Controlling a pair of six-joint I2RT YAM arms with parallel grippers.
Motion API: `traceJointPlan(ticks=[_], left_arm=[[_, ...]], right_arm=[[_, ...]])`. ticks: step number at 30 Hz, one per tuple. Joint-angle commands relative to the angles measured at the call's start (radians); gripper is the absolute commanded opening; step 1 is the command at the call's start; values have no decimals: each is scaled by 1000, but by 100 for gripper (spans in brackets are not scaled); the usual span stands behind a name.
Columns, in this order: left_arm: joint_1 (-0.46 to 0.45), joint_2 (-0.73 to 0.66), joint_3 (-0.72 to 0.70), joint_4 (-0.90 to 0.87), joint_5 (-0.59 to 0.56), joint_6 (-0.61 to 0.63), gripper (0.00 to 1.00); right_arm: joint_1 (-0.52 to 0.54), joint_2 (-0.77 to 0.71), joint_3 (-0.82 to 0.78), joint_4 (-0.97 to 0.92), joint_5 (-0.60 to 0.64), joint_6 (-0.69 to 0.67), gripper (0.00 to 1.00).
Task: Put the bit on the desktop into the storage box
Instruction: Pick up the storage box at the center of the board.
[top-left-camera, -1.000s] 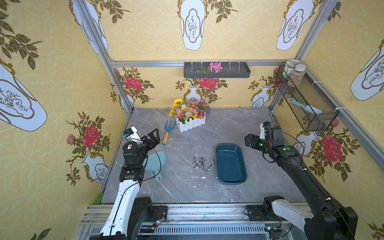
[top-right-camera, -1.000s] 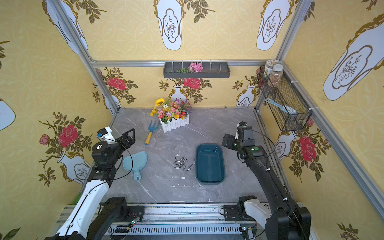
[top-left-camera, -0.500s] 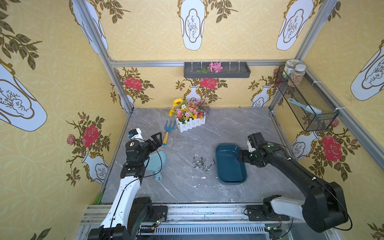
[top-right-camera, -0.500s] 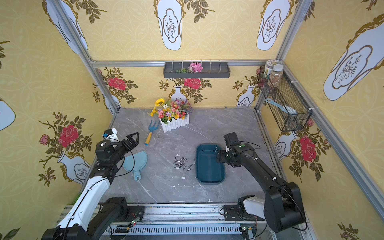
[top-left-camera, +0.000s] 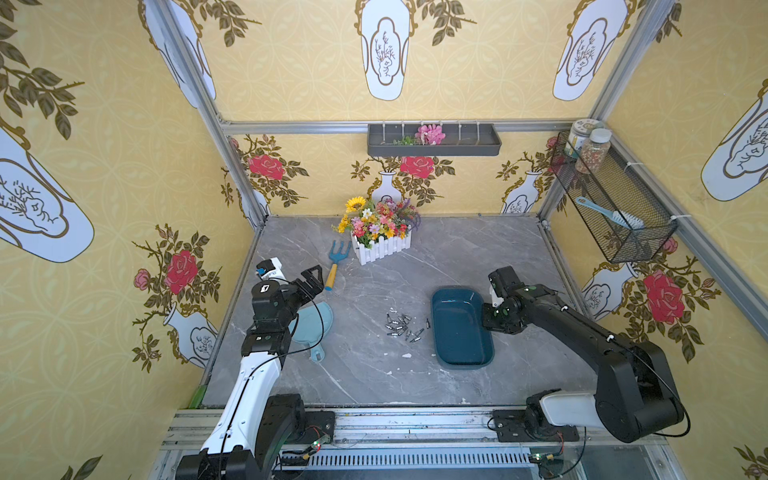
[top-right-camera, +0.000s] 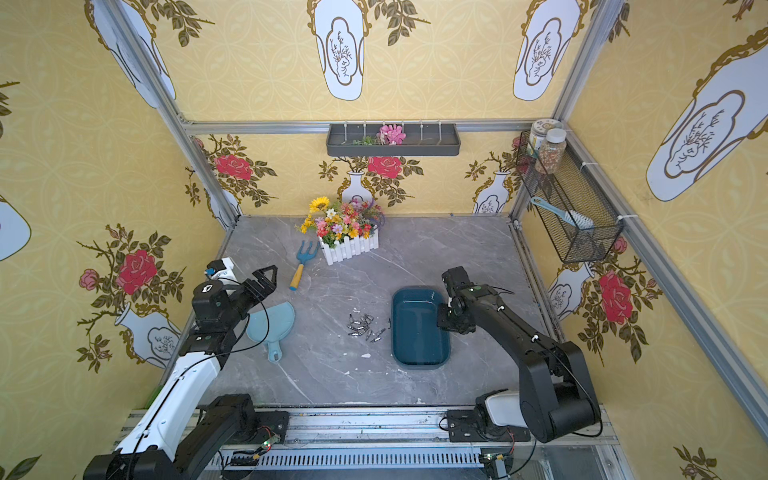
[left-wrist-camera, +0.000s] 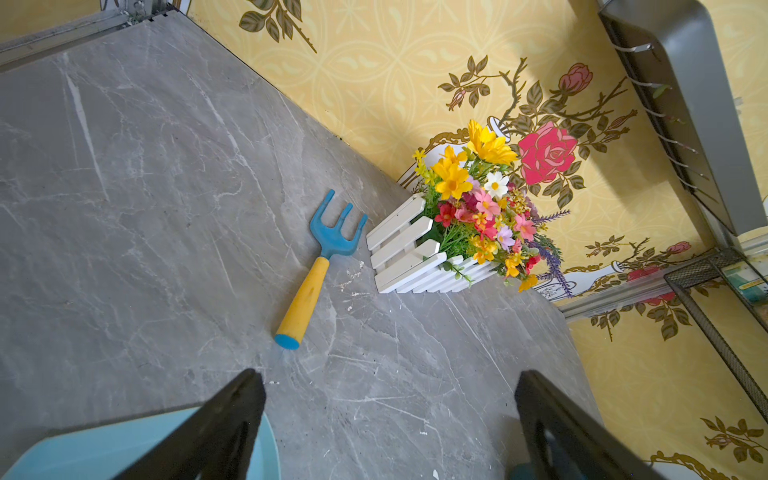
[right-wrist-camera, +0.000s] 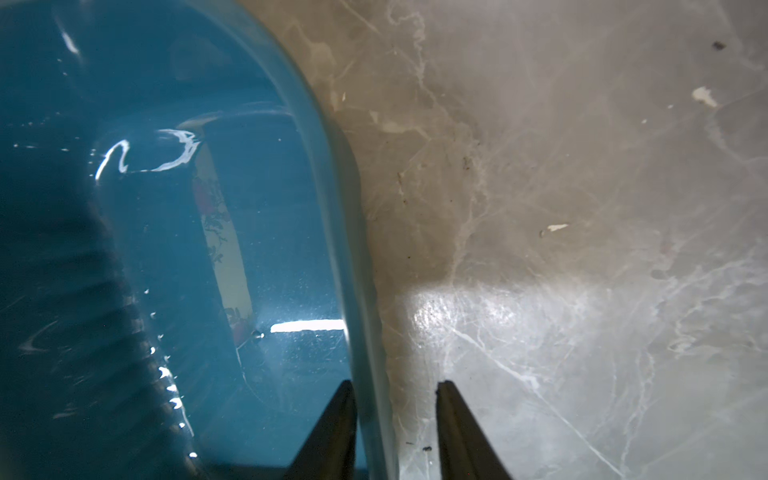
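Several small metal bits (top-left-camera: 401, 326) (top-right-camera: 365, 326) lie in a loose heap on the grey desktop (top-left-camera: 374, 374), just left of the dark teal storage box (top-left-camera: 461, 328) (top-right-camera: 419, 332). The box holds nothing. My right gripper (right-wrist-camera: 395, 384) is down at the box's right wall (right-wrist-camera: 357, 291), jaws narrow and astride it. One finger is inside against the wall; a strip of desktop shows between the wall and the outer finger. My left gripper (left-wrist-camera: 386, 374) (top-left-camera: 311, 282) hangs open and empty above the pale blue scoop (top-left-camera: 311, 322).
A blue and yellow hand rake (top-left-camera: 334, 264) and a white fence planter of flowers (top-left-camera: 380, 241) stand at the back. A grey wall tray (top-left-camera: 434, 141) and a wire basket (top-left-camera: 615, 208) hang on the walls. White specks lie near the box.
My right arm has swung down and left from above the desktop to the box's right wall, and its jaws have drawn in from wide. The left gripper has lowered slightly over the scoop.
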Motion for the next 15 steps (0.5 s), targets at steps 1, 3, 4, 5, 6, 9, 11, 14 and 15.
traceJointPlan(ticks=[1, 3, 4, 5, 6, 9, 11, 14, 15], left_arm=[[1, 2, -4, 15, -15, 15, 100], [1, 0, -4, 15, -19, 17, 100], [1, 0, -3, 14, -22, 17, 100], [1, -2, -3, 15, -25, 17, 100], [1, -3, -3, 14, -27, 17, 100], [1, -3, -3, 13, -28, 16, 100], [1, -3, -3, 13, -28, 18, 100], [1, -3, -3, 13, -28, 17, 100], [1, -3, -3, 13, -27, 18, 100]], right_arm=[[1, 3, 3, 22, 18, 8, 21], [1, 5, 4, 21, 21, 5, 14], [1, 5, 4, 20, 24, 4, 12], [1, 5, 5, 19, 27, 1, 9], [1, 4, 6, 16, 31, -2, 6], [1, -13, 17, 10, 38, -12, 1], [0, -26, 29, -3, 55, -22, 1], [-12, -40, 56, -16, 62, -39, 0], [-19, -41, 71, -24, 66, -48, 0]])
